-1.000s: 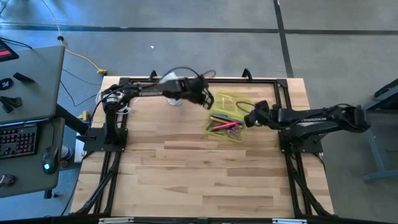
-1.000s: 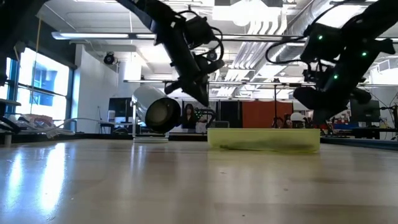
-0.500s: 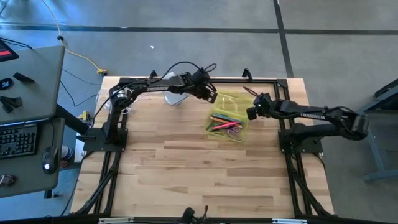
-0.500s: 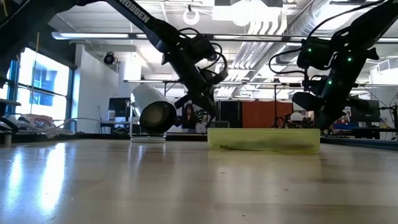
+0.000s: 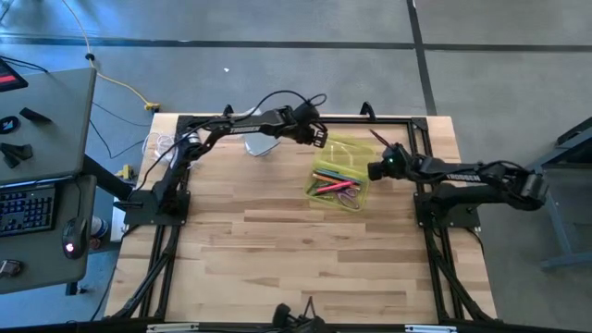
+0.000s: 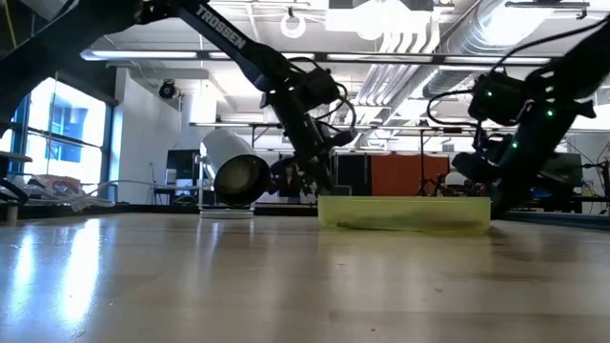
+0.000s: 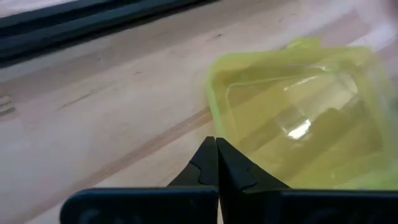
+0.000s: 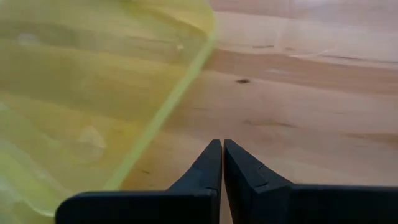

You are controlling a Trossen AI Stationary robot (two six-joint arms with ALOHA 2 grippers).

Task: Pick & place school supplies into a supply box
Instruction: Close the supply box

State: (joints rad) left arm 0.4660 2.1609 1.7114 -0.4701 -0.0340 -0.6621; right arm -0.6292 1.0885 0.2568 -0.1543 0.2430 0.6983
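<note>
On the bench (image 5: 277, 250), far half, the box (image 5: 340, 172) lies open, pens (image 5: 331, 182) and scissors (image 5: 348, 196) in its near tray. Right pincer (image 5: 374, 169) sits at the box's right edge, fingers pressed together, empty. Left pincer (image 5: 321, 139) at the lid's far-left corner, also closed, empty. White cylinder (image 5: 261, 145) lies beyond.

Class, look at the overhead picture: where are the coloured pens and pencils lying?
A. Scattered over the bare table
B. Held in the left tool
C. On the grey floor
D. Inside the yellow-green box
D: the high view shows the pens and pencils lying inside the yellow-green box, with both tools shut and empty beside it.
</note>
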